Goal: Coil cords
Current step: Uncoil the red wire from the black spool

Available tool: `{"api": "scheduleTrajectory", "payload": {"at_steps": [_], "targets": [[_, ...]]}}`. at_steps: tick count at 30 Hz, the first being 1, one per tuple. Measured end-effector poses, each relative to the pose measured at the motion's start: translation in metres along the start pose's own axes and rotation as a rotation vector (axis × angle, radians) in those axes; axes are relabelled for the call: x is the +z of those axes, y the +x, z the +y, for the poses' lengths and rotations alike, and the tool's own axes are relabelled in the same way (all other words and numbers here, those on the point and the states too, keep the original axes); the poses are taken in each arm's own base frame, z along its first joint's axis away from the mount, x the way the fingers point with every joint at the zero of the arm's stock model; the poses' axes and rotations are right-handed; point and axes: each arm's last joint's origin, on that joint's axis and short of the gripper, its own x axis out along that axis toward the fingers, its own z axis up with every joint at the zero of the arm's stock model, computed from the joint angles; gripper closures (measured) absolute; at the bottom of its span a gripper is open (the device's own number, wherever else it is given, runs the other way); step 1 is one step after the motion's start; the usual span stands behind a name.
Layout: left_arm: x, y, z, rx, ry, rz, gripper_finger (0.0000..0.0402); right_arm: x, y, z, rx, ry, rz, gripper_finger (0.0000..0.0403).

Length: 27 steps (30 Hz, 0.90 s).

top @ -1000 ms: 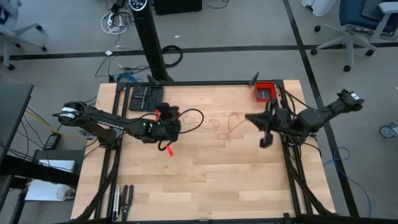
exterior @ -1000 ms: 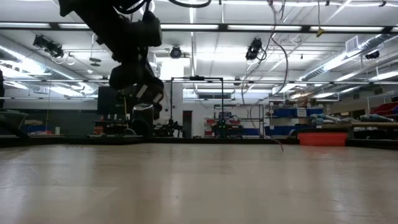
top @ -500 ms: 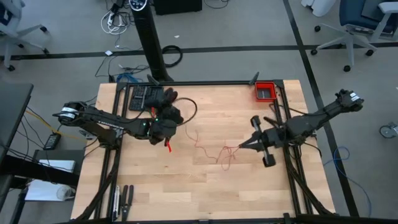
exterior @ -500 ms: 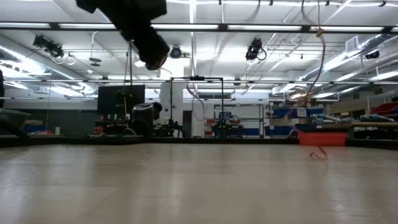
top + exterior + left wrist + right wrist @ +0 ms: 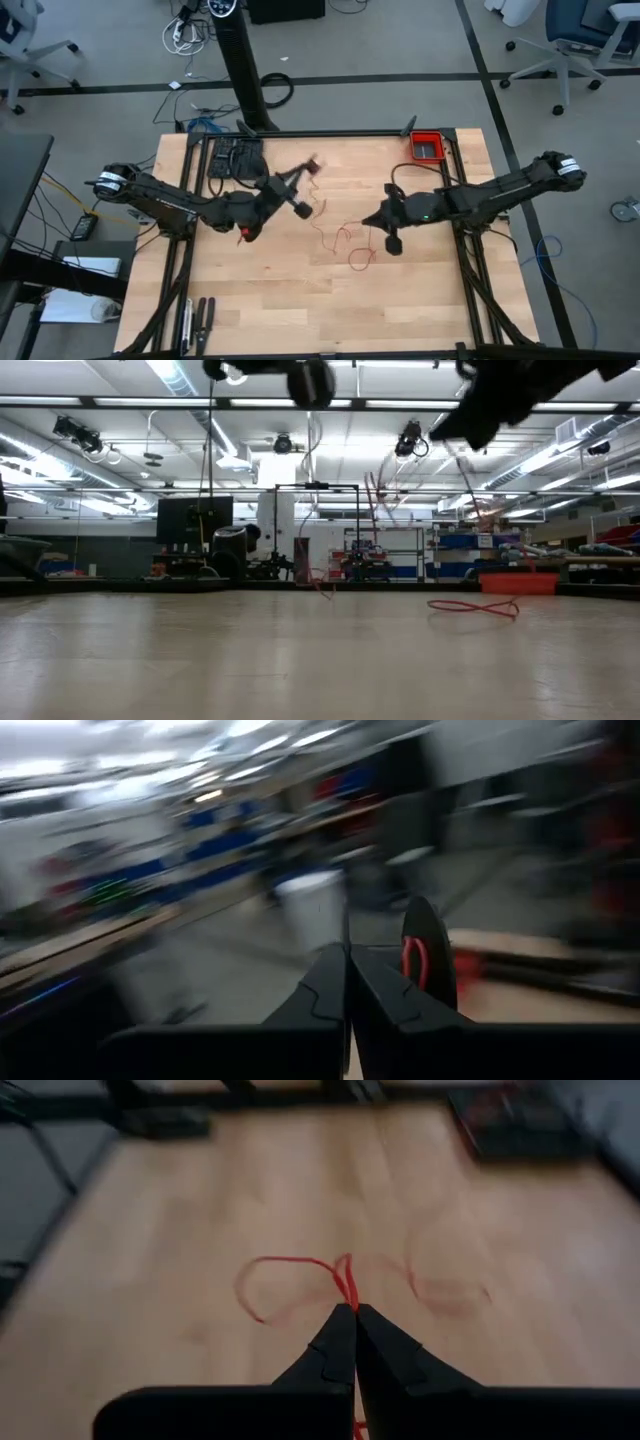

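Cord [image 5: 345, 240] lies as a loose red squiggle on the wooden table [image 5: 300, 300], between the two arms, with part of it lifted off the surface. The right gripper [image 5: 352, 1323] has its fingers pressed together on a fold of the cord, which loops away from the tips over the wood; holding it at one point like this probably lets the arm draw the strand in and gather it. The left gripper [image 5: 347, 972] is raised and tilted away from the table, its fingers closed with no gap showing. A red bit sits beside them in the left wrist view, yet whether it is cord actually pinched cannot be told. In the high view the left arm's end is smeared, and a faint red strand [image 5: 318, 205] hangs near it. From table level a low red loop [image 5: 475, 605] rests on the wood, while the grippers are cut off at the upper edge. A red bin [image 5: 426, 146] stands at the far right corner.
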Motion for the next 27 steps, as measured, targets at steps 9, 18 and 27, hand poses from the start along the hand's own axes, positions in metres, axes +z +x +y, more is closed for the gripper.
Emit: {"api": "scheduleTrajectory", "payload": {"at_steps": [9,18,27], "targets": [[-0.002,-0.012,-0.024,-0.703,0.062,-0.168,0.0392,-0.027,0.011,-0.049,-0.477,0.22,0.234,0.0401],[-0.039,-0.017,-0.028,-0.913,0.313,0.11,0.0392,-0.033,-0.019,-0.072,-0.939,0.287,0.167,0.0402],[-0.081,-0.014,-0.002,-0.696,0.472,0.575,0.0392,-0.007,-0.057,-0.052,-0.981,0.3,-0.209,0.0402]]}}
